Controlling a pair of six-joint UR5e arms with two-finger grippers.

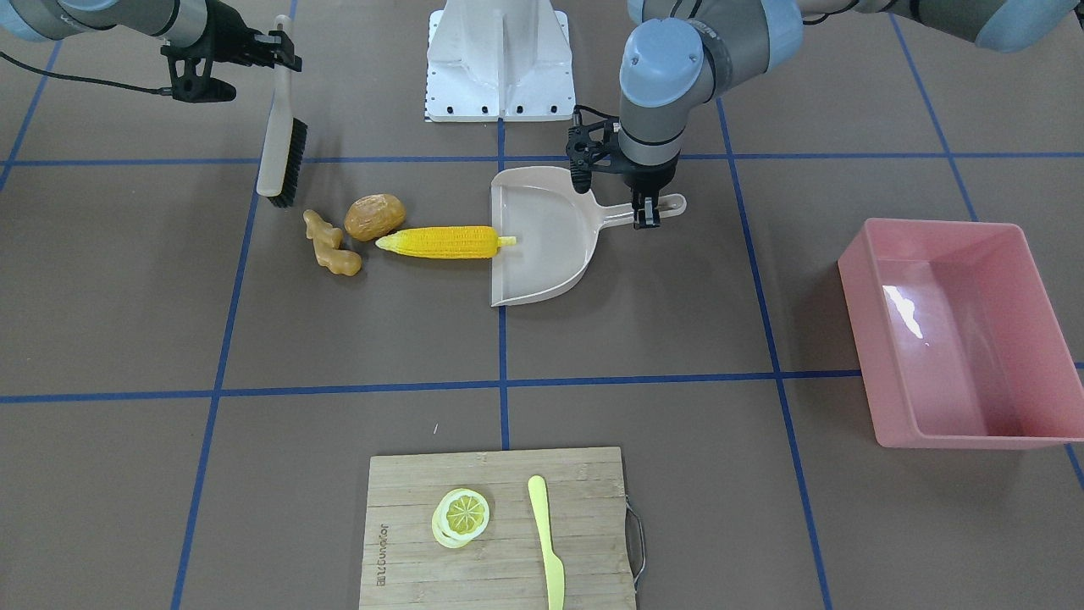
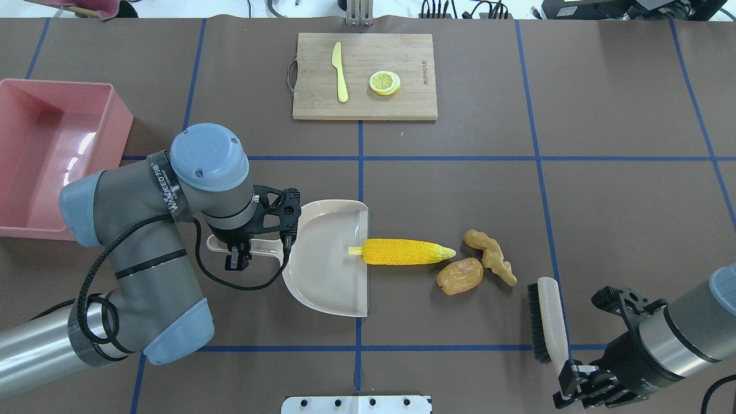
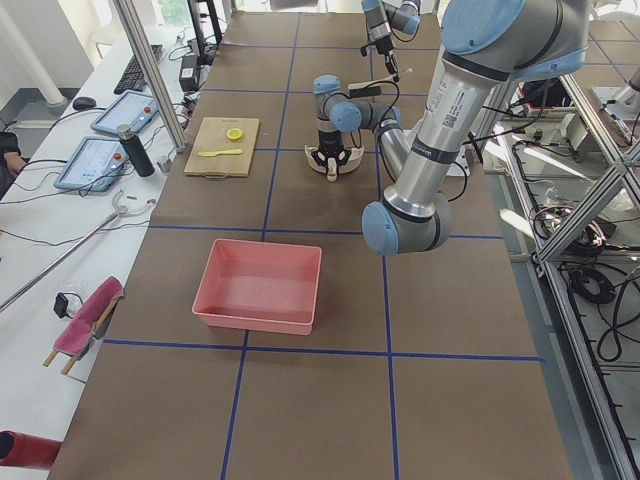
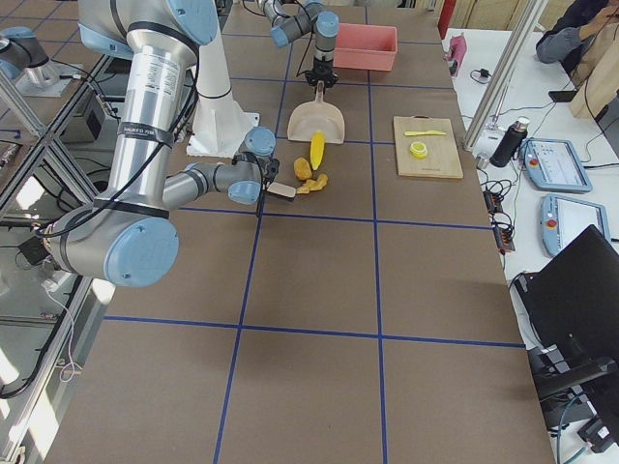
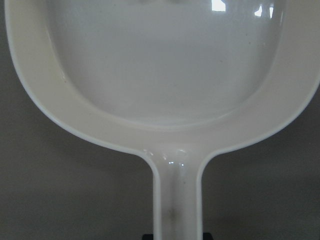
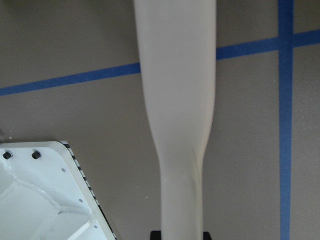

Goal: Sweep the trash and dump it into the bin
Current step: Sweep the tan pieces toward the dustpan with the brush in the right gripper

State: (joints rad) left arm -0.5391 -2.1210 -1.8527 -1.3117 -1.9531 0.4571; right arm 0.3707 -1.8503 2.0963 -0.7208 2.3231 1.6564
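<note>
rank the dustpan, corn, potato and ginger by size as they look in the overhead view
1. dustpan, clearly largest
2. corn cob
3. ginger root and potato: too close to rank; the ginger is longer, the potato fatter

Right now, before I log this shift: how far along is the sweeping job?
Done: left pincer grips the dustpan, right pincer the brush. In hand: the corn cob has only its stem on the pan lip. Remaining: potato and ginger root lie outside; the pink bin is empty.
</note>
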